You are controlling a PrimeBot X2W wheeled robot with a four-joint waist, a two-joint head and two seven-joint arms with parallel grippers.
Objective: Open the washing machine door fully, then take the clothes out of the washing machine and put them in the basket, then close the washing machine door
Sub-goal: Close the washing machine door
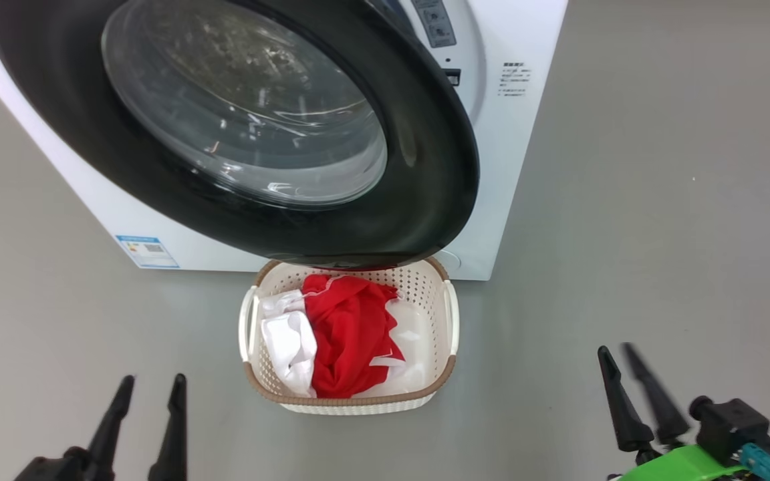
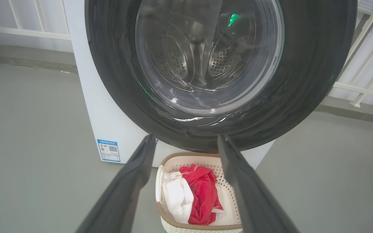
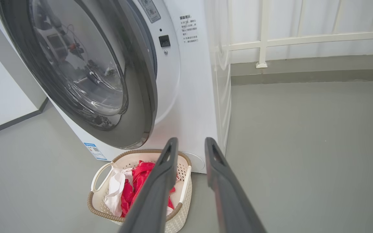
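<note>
The washing machine door [image 1: 425,167] hangs ajar over the basket [image 1: 351,401] that holds the clothes [image 1: 348,334], and its free edge looks to be on your right. Your right tool [image 1: 615,347], parted and empty, is nearer that edge than the left tool [image 1: 152,379], also parted and empty.

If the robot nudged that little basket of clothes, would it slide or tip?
Probably slide: the basket sits low and wide on a smooth floor. It looks light, perforated plastic holding only the clothes, so a gentle push should move it.
</note>
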